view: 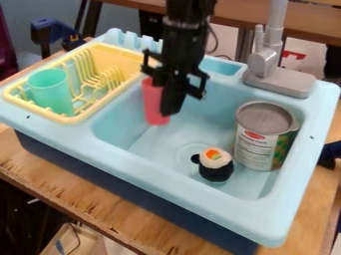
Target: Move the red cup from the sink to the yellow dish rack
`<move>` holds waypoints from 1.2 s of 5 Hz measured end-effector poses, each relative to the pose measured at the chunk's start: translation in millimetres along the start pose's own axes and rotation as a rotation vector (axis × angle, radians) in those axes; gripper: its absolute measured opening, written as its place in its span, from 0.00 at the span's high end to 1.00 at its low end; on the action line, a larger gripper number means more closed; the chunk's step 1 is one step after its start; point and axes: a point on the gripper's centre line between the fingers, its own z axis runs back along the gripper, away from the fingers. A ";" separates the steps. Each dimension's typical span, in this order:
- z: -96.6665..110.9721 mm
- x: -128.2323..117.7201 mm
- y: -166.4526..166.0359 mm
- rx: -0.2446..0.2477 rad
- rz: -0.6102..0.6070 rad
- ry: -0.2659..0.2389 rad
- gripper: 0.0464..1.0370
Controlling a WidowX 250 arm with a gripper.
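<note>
"While the black robot gripper [170, 107] is hanging over the light-blue plastic sink [126, 162], where is the tall red plastic cup [153, 103]?"

"It's roughly upright, toward the basin's far-left corner, right at the gripper"

"Is the claw grasping it?"

"I can't tell; it's overlapping the cup, and whether it's clenching or releasing isn't showing"

"So how far along are things looking?"

"Partway at most, I'm judging. Reaching the cup is looking done, but securing or freeing it is remaining uncertain. The translucent green cup [51, 90] is already sitting in the yellow dish rack [81, 117], along the sink's left edge"

"And the rest?"

"The silver-topped tin can [256, 144] is standing by the basin's right edge, and the black-and-white sushi toy [216, 167] is lying near the front edge"
</note>
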 end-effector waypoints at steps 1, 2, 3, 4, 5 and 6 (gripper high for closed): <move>48.7 -18.5 -8.1 0.029 -0.067 -0.036 0.93; 98.0 -40.5 -3.4 -0.003 -0.039 -0.142 0.93; 145.7 -57.3 40.6 -0.007 0.077 -0.217 0.93; 131.5 -52.8 71.9 -0.011 0.124 -0.223 0.93; 107.8 -49.8 101.8 -0.024 0.177 -0.164 0.93; 94.4 -47.5 117.5 -0.011 0.193 -0.144 0.93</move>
